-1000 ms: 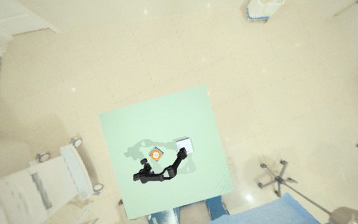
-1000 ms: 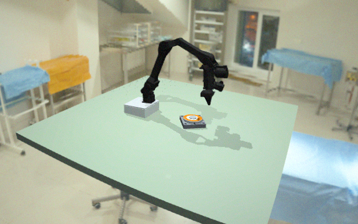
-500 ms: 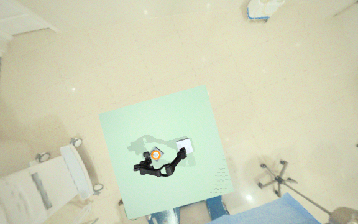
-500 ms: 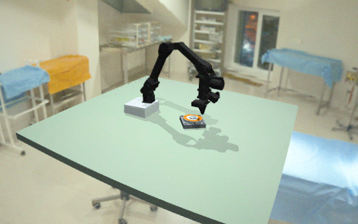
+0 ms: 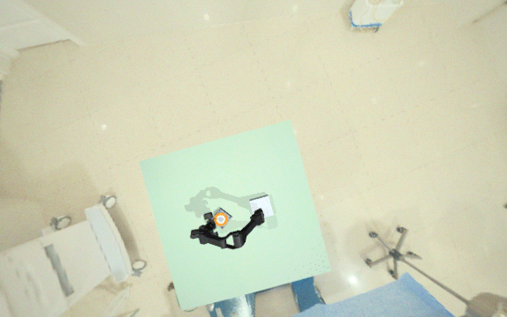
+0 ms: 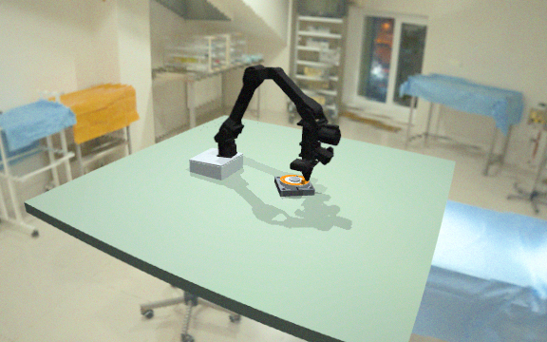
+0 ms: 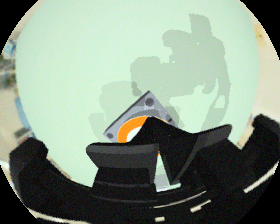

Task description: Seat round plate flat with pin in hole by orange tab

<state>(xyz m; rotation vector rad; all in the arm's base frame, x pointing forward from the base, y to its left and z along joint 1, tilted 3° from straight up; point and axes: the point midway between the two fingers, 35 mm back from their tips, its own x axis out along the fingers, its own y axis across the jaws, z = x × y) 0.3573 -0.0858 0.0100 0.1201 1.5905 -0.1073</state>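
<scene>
Claw (image 6: 303,167) closed tight, fingers together, nothing between them; hangs at far edge of plate (image 6: 294,180), contact cannot be judged. Orange-rimmed plate sits on grey square base (image 6: 294,188) near middle of green table (image 6: 207,247). Wrist view: base (image 7: 143,115) partly hidden behind fingers. Pin, hole too small to see. No readable writing or labels anywhere.

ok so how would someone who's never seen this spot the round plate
Find the pale green table and the black arm's white mounting block. Beside it sits a small dark grey square base, under the arm's shut hand. The round plate lies on that base, the only orange-ringed disc there.
</scene>
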